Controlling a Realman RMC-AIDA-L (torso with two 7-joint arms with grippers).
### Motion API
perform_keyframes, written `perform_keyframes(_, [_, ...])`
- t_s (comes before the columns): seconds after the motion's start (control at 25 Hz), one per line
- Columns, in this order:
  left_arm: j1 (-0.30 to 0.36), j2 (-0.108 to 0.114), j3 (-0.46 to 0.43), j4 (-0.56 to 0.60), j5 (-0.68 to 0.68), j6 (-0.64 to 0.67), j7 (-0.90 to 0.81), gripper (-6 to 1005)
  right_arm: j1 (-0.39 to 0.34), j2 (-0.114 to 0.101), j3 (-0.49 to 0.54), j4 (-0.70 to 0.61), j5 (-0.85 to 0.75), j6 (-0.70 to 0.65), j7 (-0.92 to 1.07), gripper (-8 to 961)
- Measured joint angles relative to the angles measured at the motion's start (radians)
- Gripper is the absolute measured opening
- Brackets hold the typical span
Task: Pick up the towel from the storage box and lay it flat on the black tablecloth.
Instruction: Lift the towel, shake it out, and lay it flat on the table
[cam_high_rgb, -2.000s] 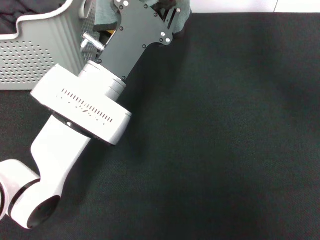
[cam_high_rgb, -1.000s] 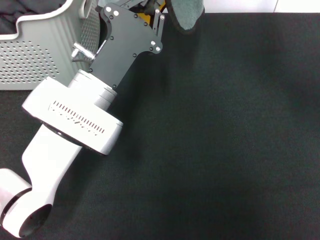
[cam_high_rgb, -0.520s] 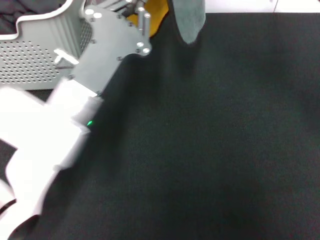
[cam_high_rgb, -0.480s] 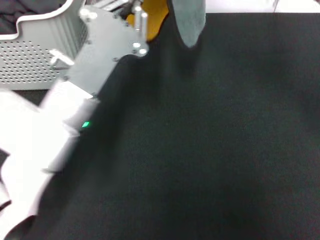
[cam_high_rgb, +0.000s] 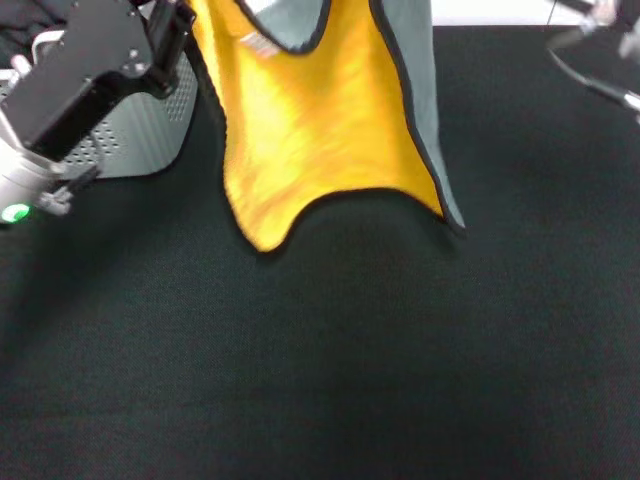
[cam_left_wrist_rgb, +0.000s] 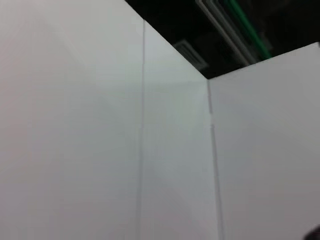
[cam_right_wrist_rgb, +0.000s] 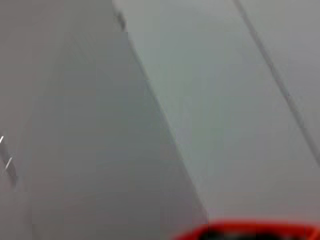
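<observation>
Black tablecloth (cam_high_rgb: 400, 380) is filling nearly the whole scene, spreading flat under everything. Above it the towel (cam_high_rgb: 320, 130) is hanging in the air with its orange-yellow face towards me, a grey strip showing down its right side and a thin dark edging running round the hem; its lower edge is drooping into two points close over the cloth, though whether they are touching it is hard to say. A small white tag (cam_high_rgb: 258, 43) is sitting near its upper left. The storage box (cam_high_rgb: 140, 130), light grey with perforated walls, is standing at the far left, partly behind the left arm. The left gripper (cam_high_rgb: 170, 25) is reaching up beside the towel's upper left edge, and its fingers are pinching the towel. Both wrist cameras are showing only pale walls, and the right gripper is only partly visible, blurred at the top right of the head view.
</observation>
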Motion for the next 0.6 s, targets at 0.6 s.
perform_keyframes(0.6, [0.05, 0.091, 0.089, 0.291, -0.008, 0.106, -0.502, 25, -0.13, 0.038, 0.157, -0.43, -0.732, 0.167, 0.155, 7])
